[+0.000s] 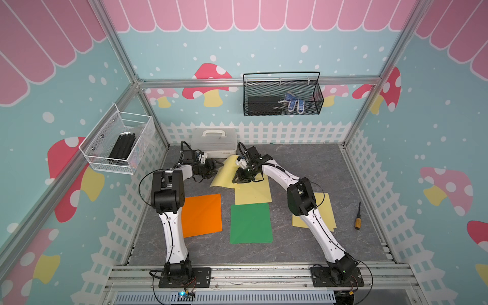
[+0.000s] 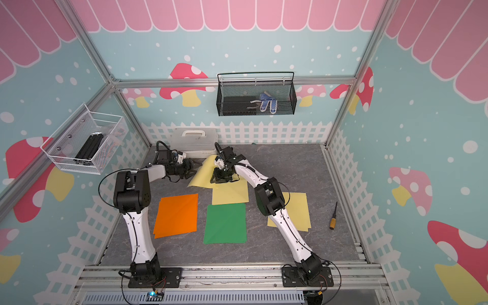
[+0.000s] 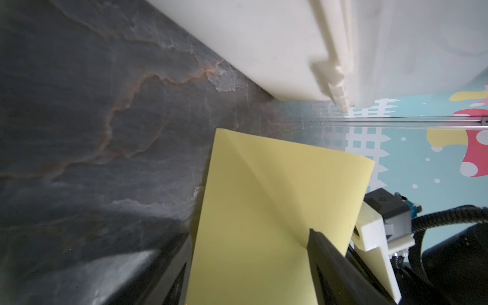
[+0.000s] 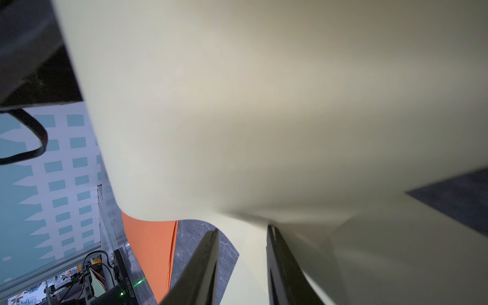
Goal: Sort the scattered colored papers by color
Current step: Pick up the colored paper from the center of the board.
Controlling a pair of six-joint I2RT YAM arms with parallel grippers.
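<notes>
Yellow sheet (image 3: 277, 184) curls between parted jaws of left pincer (image 3: 250, 235).

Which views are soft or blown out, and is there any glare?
Both top views: even light, soft shadows, no obvious glare, frame posts splayed by the wide lens. Left wrist: white box soft and nearly blown out; pale yellow sheet crisp. Right wrist: pale yellow sheet close to the lens, a blurred, shaded mass; orange paper sharper.

Grey tabletop (image 1: 317, 169): papers (image 1: 250, 224) (three colours), screwdriver (image 1: 357, 219), box (image 1: 214, 141).
</notes>
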